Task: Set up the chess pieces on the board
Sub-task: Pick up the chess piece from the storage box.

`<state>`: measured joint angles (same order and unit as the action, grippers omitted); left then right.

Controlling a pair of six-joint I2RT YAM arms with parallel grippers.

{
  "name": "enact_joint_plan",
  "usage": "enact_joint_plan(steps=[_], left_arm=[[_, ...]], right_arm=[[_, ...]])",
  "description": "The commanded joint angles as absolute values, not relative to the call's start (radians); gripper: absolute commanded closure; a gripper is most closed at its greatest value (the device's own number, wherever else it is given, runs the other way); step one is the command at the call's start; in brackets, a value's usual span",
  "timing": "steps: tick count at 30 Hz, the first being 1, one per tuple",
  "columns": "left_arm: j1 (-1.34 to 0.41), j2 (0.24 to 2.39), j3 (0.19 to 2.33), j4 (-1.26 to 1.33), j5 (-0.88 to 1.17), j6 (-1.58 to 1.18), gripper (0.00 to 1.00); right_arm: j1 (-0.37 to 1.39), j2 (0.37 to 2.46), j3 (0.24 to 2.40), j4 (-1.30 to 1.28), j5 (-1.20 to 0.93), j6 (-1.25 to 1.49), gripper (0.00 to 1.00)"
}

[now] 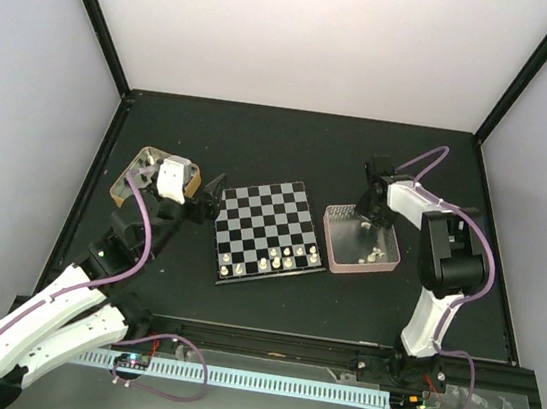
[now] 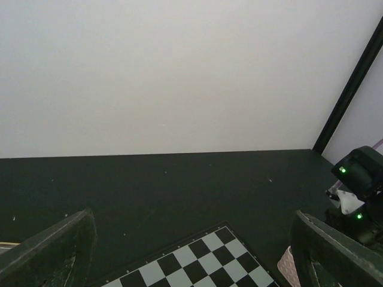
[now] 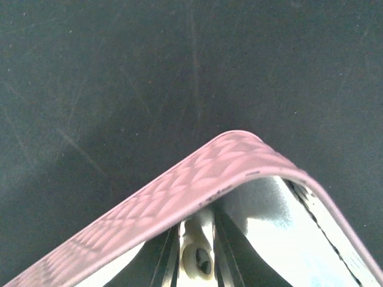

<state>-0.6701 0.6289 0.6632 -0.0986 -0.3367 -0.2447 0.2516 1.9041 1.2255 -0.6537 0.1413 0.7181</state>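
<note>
board position: the board (image 1: 263,225) lies flat mid-table, between the gold-rimmed tin (image 1: 128,175) on the left and the pink tray (image 1: 395,249) on the right, whose near corner is just beside it.
board heading: square, so no long axis; turned askew, its near edge rising toward the right in the top view.
board surface: glossy black and pale grey squares, dark rim.
pieces on board: a few cream pieces (image 1: 287,260) stand upright in the near rows, mostly toward the right.
pieces in tray: loose pieces (image 1: 374,253) on the shiny metal floor.
tray wall: pink, quilted diamond texture, rounded corner.
right gripper (image 1: 367,217): down in the tray's far corner, fingers drawn in against a held piece (image 3: 196,263); rounded, cream, dark spot. Its axis cannot be told.
left gripper (image 1: 212,194): beside the board's left corner, fingers wide apart, nothing between them.
</note>
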Motion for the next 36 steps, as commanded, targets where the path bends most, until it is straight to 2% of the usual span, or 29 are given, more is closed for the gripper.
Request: enact_joint_plan(steps=[1, 6, 16, 36], left_arm=[[-0.664, 0.635, 0.684, -0.091, -0.330, -0.253, 0.10], [-0.664, 0.640, 0.684, -0.086, -0.326, -0.256, 0.10], [-0.662, 0.651, 0.687, -0.081, -0.317, -0.261, 0.10], [-0.662, 0.650, 0.689, -0.082, -0.314, -0.261, 0.10]], right_arm=[[0.248, 1.884, 1.163, -0.651, 0.062, 0.684, 0.82], [0.251, 1.864, 1.129, -0.653, 0.035, 0.636, 0.79], [0.286, 1.861, 1.114, -0.687, 0.110, 0.605, 0.70], [0.329, 1.839, 1.071, -0.718, 0.137, 0.574, 0.66]])
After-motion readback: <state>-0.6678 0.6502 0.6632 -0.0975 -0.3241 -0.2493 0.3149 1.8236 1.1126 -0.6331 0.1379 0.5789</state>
